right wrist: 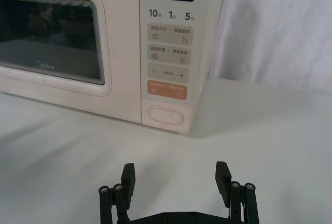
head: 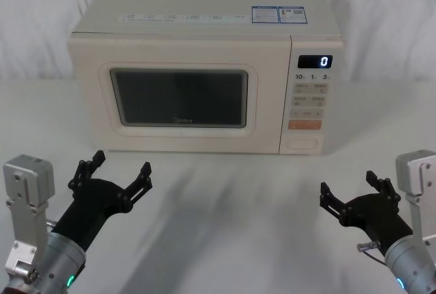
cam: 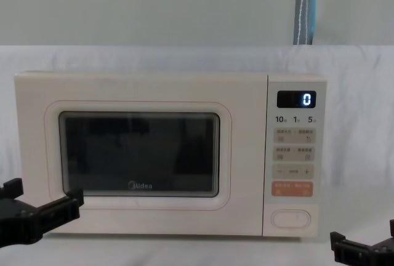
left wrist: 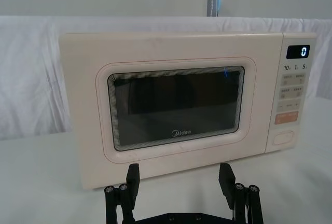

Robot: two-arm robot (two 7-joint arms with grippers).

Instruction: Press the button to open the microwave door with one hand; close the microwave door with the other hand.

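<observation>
Keypad labels [head: 310,100] on the microwave's right are too tiny to read from the head view. The chest view cuts off most of the right gripper [cam: 363,249], and the dark door window [left wrist: 176,107] hides whatever's inside, maybe nothing.

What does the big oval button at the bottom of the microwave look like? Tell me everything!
The button is a wide cream oval, pill-shaped, with a thin darker outline and a tiny mark in its middle. It looks like smooth plastic, the same colour as the panel around it. It lies flat at the very bottom of the control panel, right under the orange rectangular button, and is the largest button there. Nothing touches it; the right tool is open, on the near side of it, above the table. The microwave door beside it is shut.
</observation>
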